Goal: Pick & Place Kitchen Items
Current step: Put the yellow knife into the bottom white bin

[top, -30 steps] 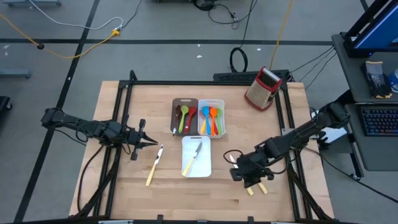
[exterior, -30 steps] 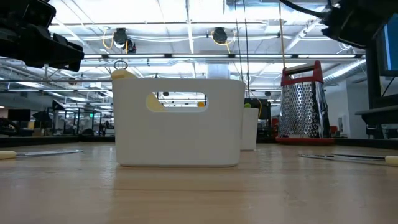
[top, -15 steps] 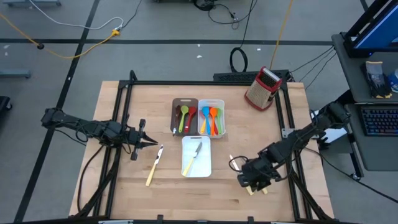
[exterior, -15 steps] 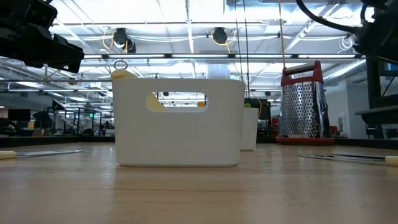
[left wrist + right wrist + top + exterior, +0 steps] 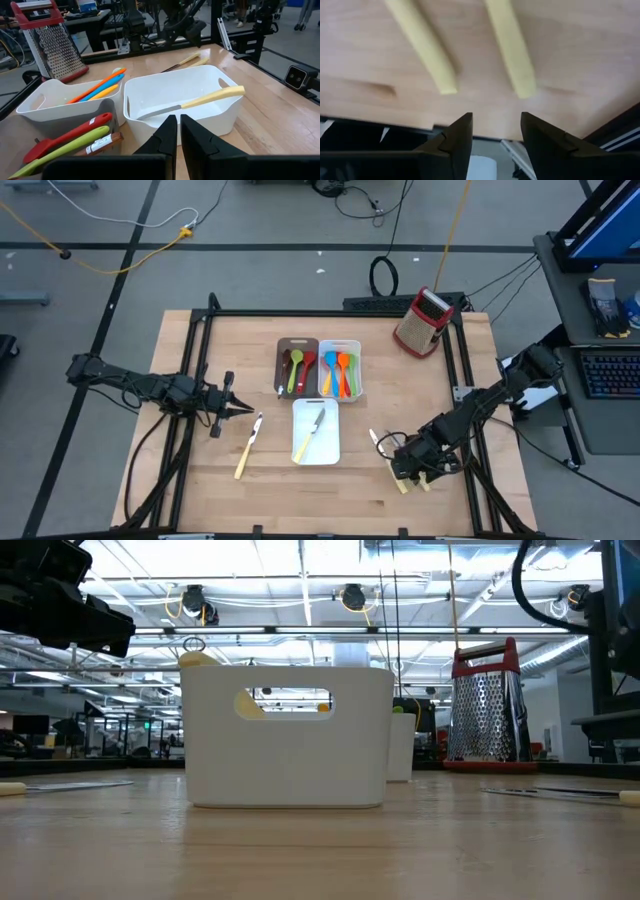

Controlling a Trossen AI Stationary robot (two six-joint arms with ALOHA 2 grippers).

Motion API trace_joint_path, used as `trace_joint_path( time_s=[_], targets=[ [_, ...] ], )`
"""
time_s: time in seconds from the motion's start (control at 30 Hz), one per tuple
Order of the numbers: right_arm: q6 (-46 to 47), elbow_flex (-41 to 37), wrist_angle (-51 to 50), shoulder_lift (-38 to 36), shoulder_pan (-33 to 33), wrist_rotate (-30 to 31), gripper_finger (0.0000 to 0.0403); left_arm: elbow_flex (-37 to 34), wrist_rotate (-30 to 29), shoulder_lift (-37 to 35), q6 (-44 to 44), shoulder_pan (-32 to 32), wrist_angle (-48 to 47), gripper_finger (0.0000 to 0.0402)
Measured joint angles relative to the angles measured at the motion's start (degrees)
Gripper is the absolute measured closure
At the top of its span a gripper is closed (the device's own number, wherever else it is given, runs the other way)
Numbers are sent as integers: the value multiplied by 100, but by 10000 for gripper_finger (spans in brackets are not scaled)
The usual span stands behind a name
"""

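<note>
Cream-handled knives (image 5: pixel 512 55) on the table (image 5: pixel 450 380) under the spread-fingered right gripper (image 5: pixel 410 470), left gripper (image 5: pixel 238 409) closed, idle near another knife (image 5: pixel 247 446)

Cream-handled knives (image 5: pixel 512 50), orange and blue spoons (image 5: pixel 340 370), red-and-metal grater (image 5: pixel 420 321).

overhead straight down, low level, two wrist close-ups

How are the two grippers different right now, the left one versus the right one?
The left gripper has its fingers shut and hangs left of the trays, pointing toward them. The right gripper has its fingers open and is low over two cream knife handles near the table's front right. Both hold nothing.
</note>
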Motion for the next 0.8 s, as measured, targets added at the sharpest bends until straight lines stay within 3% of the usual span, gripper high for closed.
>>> trace_joint_path(
  time_s=[0.3, 0.8],
  targets=[
    [-57, -376, 47, 0, 0, 0, 231, 0, 0, 1, -2, 0, 0, 373],
    [174, -1127, 938, 4, -2, 185, 212, 0, -7, 0, -129, 2, -4, 373]
  ],
)
